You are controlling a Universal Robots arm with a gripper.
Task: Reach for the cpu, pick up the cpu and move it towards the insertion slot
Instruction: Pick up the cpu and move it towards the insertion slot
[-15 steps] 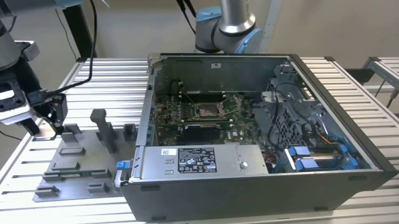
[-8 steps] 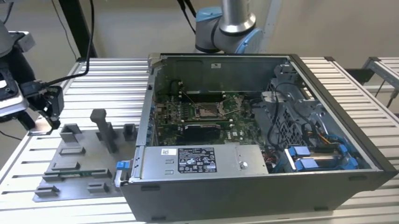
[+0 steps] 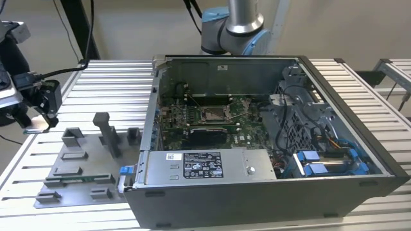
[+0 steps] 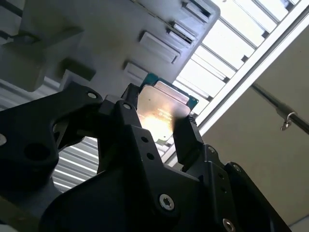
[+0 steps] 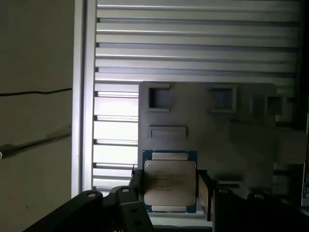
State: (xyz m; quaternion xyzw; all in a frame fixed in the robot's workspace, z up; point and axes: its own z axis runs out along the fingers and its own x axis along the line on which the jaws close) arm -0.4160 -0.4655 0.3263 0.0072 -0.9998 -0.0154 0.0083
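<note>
The pincer [image 5: 171, 193] is closed to the chip's width — its fingers [image 5: 206, 198] clamp opposite edges of the cpu [image 5: 170, 181], held flat and apparently lifted clear of the grey fixture plate [image 3: 83, 166] beneath. To carry it well, I'd keep it level and pass above the plate's upright blocks [image 3: 106, 132] and the computer case [image 3: 154, 110] wall. The insertion slot [image 3: 214, 113] lies well away from the pincer, inside that case — all on a ribbed metal table [image 3: 109, 79] before a pale wall [image 3: 141, 24].

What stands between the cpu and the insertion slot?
The side wall of the open case rises between them. The gripper holds the cpu outside the case, at the exterior view's left; the insertion slot lies inside on the green board. Above the wall, nothing visible blocks.
</note>
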